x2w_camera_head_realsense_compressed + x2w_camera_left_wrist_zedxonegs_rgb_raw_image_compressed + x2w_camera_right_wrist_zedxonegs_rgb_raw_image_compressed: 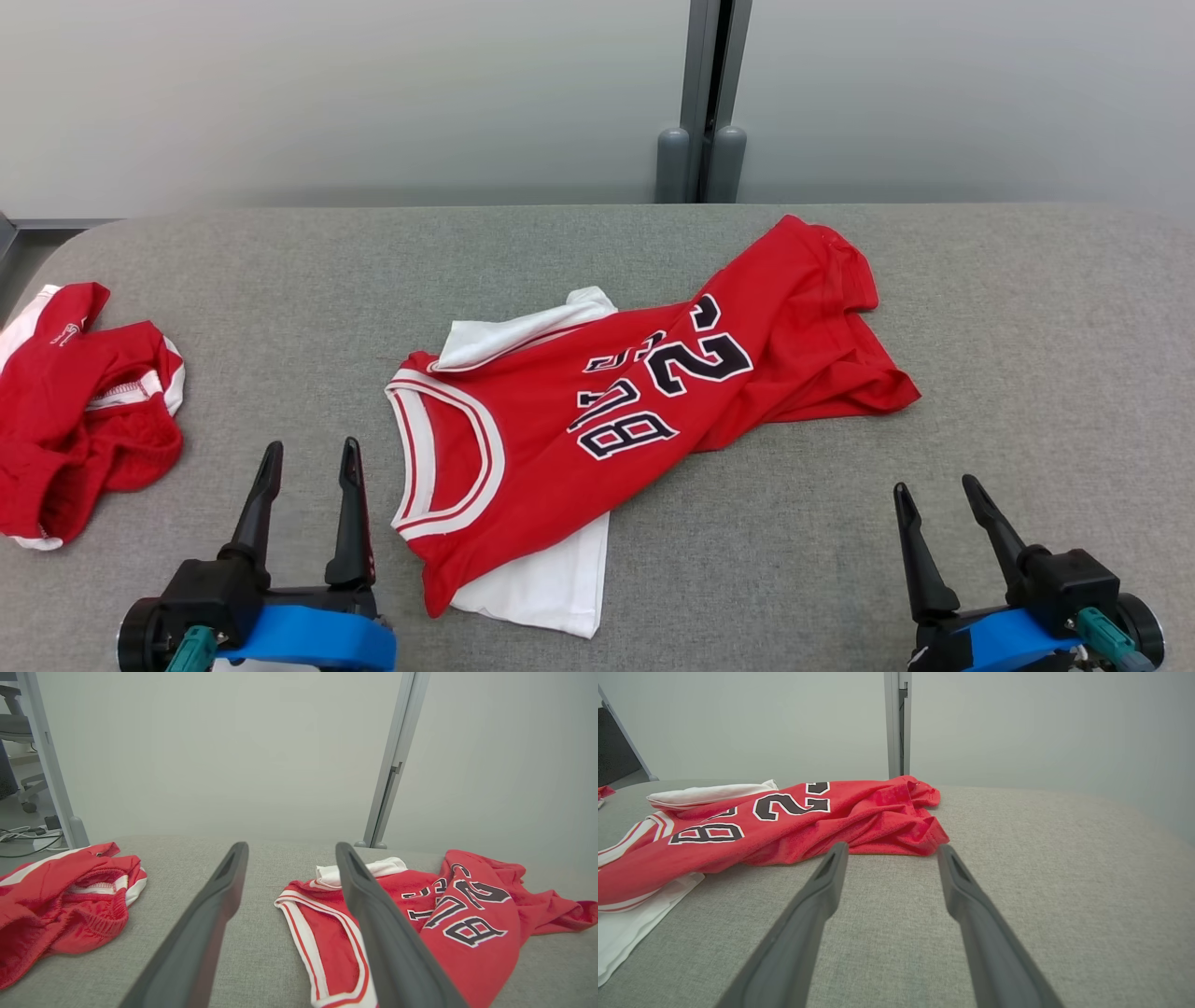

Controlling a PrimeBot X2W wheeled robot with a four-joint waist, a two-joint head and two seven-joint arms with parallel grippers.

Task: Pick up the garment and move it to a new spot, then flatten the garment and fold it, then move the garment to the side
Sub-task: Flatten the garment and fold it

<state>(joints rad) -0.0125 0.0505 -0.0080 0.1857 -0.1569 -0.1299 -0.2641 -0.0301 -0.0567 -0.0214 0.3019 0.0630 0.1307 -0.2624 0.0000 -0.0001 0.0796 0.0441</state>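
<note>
Nearest, at the front edge of the table (1027, 579), the left gripper (312, 444) and right gripper (934, 483) both stand spread, holding nothing. Red shorts (75, 411) sit bunched at the left edge. The red jersey (597, 411) lies crumpled mid-table over a white shirt (546, 583), its hem reaching toward the far edge.

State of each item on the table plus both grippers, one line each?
red jersey: rumpled, unfolded, lying diagonally.
white garment: mostly flat, partly under the red jersey.
red shorts: crumpled, far left, apart from the red jersey.
left gripper: jaws open, empty.
right gripper: jaws open, empty.
</note>
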